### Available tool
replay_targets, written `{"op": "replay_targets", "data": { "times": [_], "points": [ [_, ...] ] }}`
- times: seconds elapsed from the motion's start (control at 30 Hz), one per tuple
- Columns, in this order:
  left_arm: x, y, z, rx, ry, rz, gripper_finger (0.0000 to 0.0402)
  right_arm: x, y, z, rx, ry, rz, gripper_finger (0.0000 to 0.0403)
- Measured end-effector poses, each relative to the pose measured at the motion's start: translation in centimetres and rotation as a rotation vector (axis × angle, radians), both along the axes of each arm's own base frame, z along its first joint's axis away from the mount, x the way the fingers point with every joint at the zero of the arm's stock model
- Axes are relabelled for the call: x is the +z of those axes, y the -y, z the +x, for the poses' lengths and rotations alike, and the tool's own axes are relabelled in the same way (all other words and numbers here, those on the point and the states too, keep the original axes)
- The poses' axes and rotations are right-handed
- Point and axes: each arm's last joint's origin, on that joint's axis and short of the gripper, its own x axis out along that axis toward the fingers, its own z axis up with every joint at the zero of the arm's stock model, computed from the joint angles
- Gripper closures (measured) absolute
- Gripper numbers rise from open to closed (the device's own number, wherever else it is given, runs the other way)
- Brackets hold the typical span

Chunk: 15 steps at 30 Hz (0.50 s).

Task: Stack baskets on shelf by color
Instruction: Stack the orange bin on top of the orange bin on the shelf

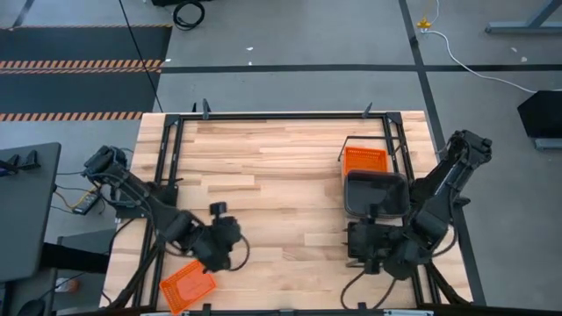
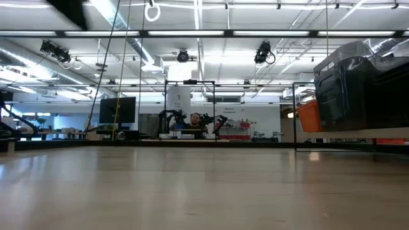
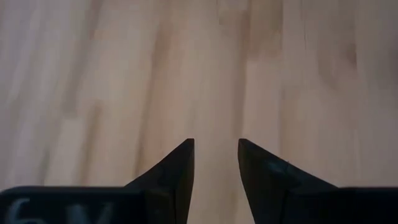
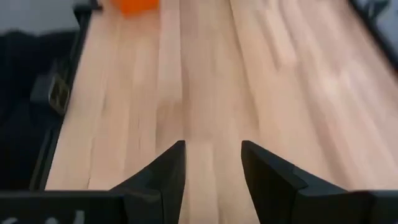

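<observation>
You are looking at baskets in two places. On the right side of the shelf (image 1: 263, 167), a dark basket stack (image 1: 377, 193) is sitting just in front of an orange basket (image 1: 364, 161); the two are touching or nearly so in the high view. In the low view the dark stack (image 2: 358, 86) is standing at the right edge with the orange basket (image 2: 308, 116) showing beside it, both raised on the board. How many dark baskets are nested there you cannot tell from these views. A second orange basket (image 1: 188, 287) is lying tilted at the front left corner, well apart from the others.

Your right claw (image 1: 362, 239) is hanging just in front of the dark stack, near it but not touching. The right wrist view is showing its fingers (image 4: 163, 177) standing apart with only bare wood between them, and an orange basket (image 4: 132, 5) far off at the edge.

Your left claw (image 1: 219, 235) is hovering over the front left of the board, just beside the tilted orange basket. Its fingers (image 3: 177, 165) are standing apart, holding nothing, with bare wood beneath.

The desk (image 1: 123, 263) is showing mostly inside the dark frame, with narrow strips outside it.
</observation>
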Motion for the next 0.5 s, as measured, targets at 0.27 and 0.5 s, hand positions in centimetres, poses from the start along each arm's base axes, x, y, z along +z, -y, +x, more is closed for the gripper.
{"op": "replay_targets", "data": {
  "times": [0.27,0.5],
  "points": [
    [-0.7,2.4,-3.8,0.087,-0.199,-0.18,0.0271,1.8,0.8,4.0,0.089,0.186,-0.045,0.024],
    [-0.8,4.6,-6.1,0.117,-0.24,-0.275,0.0271,1.8,2.0,5.2,0.045,0.213,-0.046,0.0242]
  ]
}}
